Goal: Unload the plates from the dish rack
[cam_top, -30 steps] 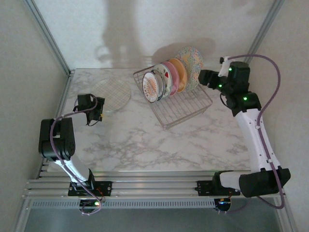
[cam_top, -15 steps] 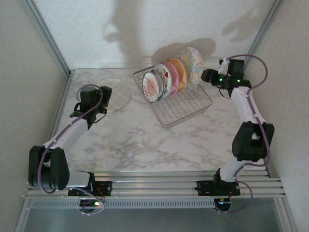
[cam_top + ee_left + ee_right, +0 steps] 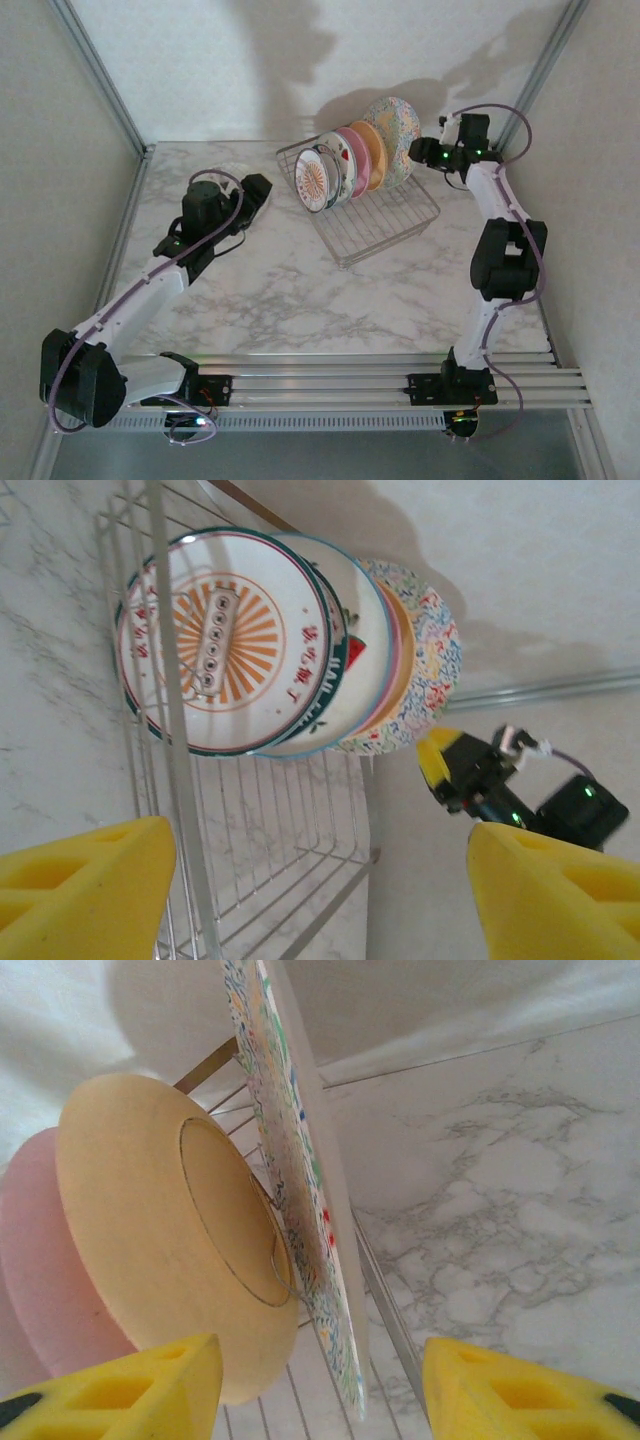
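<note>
Six round, glossy plates stand on edge in the silver wire dish rack on the marbled worktop. The foam-yellow right fingers, spread wide, flank the rim of the speckled plate, gripping nothing. The left fingers gape empty before the rack.

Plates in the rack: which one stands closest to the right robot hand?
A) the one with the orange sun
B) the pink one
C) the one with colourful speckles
C: the speckled plate stands at the end of the row in the rack, right beside the right gripper.
</note>
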Action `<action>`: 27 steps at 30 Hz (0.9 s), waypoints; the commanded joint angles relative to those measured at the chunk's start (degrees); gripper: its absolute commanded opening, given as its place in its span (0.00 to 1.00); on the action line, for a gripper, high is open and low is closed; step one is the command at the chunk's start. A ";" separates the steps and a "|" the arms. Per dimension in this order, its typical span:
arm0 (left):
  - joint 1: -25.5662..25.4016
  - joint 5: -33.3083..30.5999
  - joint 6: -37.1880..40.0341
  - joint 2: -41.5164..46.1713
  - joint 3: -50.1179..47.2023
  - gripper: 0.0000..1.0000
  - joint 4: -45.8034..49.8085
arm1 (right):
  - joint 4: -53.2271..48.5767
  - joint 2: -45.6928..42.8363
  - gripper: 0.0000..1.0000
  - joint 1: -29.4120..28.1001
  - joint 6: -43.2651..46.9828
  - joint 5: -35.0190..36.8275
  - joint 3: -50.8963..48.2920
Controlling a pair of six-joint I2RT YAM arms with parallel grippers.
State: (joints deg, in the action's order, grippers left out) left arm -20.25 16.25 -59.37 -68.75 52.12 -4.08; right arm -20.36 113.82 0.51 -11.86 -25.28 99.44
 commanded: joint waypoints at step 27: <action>-9.98 5.26 10.75 -2.51 7.03 0.73 -5.11 | -2.40 8.56 0.11 -3.90 7.51 4.95 10.56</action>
State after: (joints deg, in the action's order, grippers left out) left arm -29.93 19.99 -49.84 -70.52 57.34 -8.38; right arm -21.39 122.85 -2.28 -6.17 -21.65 108.03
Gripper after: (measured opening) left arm 0.726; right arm 0.134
